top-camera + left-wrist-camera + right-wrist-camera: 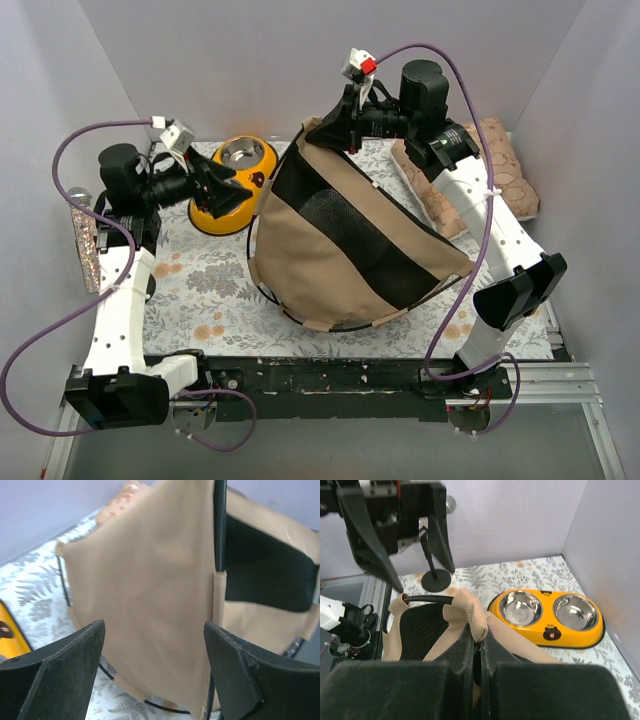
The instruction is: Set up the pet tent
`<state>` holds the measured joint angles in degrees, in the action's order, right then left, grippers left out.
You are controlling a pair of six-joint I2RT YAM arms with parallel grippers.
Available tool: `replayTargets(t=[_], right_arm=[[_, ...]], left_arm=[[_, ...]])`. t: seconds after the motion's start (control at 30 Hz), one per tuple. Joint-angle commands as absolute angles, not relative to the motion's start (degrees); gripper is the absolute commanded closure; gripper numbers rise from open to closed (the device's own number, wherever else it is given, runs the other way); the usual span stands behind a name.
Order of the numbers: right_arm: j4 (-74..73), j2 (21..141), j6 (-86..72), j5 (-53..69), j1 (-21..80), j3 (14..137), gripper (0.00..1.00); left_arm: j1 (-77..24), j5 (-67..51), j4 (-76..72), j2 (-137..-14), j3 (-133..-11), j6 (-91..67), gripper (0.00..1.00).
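Observation:
The pet tent (pixel 345 245), tan canvas with a black mesh panel and thin black poles, hangs tilted over the middle of the table. My right gripper (pixel 335 128) is shut on a tan strap loop at the tent's top corner (pixel 472 617) and holds it up. My left gripper (pixel 232 182) is open and empty, just left of the tent. In the left wrist view its fingers (pixel 75 652) frame the tan wall of the tent (pixel 150 590), without touching it.
A yellow double steel bowl (pixel 235 180) sits at the back left, under the left gripper, and shows in the right wrist view (pixel 547 617). A pinkish-beige cushion (pixel 500 175) lies at the back right. A floral mat (pixel 200 290) covers the table. Grey walls surround it.

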<state>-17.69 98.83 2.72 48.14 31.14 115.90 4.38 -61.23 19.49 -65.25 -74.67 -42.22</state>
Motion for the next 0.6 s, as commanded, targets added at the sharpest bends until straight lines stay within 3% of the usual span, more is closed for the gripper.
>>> replayTargets(t=[0.0, 0.37, 0.57], right_arm=[[-5.2, 96.6, -5.7, 49.0, 31.0, 117.6, 0.99], [1.4, 98.5, -10.5, 50.2, 31.0, 118.6, 0.99], [0.6, 98.4, -9.1, 50.8, 31.0, 118.2, 0.99]], left_arm=[[4.3, -69.9, 22.8, -62.0, -69.9, -39.2, 0.21], [4.4, -74.8, 24.5, -59.0, -69.4, -41.6, 0.23], [4.5, -65.9, 23.9, -56.9, -70.6, -46.0, 0.23]])
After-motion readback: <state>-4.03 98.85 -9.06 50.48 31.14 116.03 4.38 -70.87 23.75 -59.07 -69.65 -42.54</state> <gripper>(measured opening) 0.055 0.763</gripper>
